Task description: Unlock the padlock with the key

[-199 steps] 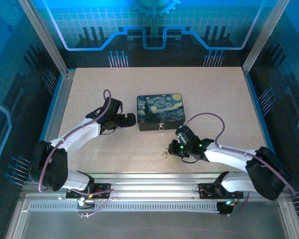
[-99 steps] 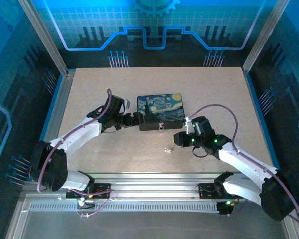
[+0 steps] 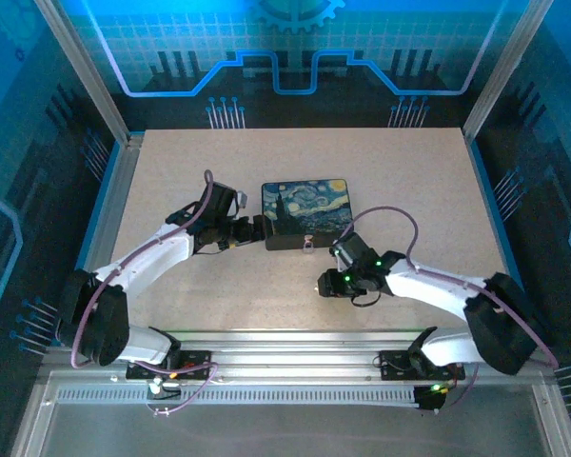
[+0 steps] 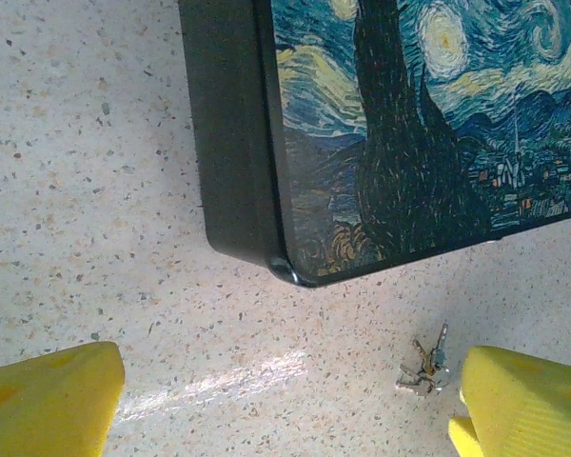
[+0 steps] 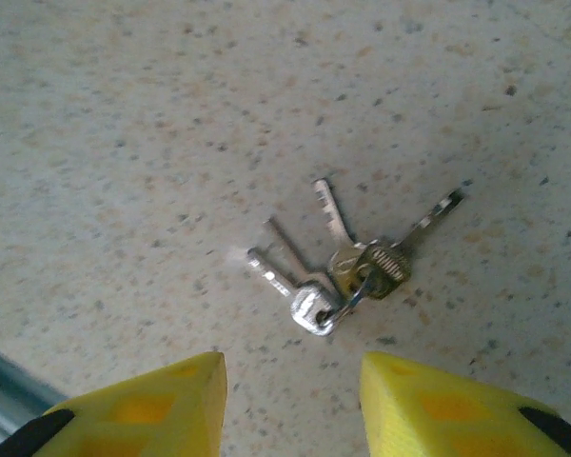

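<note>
Key (image 5: 347, 271) lies flat on desk (image 5: 124, 114); your right fingers (image 5: 143, 405) spread, empty; left fingers (image 4: 48, 395) wide. Straddle it low, then pinch.

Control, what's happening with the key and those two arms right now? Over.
Left end effector open, by the painted box corner. Right end effector open above the key, not gripping. Key flat on table, nothing in the way.
</note>
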You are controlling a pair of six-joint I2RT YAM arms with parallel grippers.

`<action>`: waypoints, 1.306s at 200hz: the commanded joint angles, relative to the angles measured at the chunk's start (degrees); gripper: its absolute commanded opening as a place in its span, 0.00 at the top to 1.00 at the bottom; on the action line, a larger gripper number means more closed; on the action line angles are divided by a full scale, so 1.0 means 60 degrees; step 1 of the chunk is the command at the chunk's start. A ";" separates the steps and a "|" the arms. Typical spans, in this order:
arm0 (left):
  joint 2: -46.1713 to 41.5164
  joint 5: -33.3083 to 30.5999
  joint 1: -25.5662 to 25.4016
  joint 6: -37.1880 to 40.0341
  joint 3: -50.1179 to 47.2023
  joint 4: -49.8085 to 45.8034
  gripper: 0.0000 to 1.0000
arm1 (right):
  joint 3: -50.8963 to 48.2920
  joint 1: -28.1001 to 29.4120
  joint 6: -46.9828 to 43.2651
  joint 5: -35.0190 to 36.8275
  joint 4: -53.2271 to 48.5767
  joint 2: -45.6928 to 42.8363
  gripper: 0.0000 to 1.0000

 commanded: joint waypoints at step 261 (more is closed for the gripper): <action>-0.0583 -0.0385 -0.0057 0.0393 0.0383 -0.0793 0.07 | -0.0765 -0.0029 0.0608 0.0143 0.2243 0.1132 0.94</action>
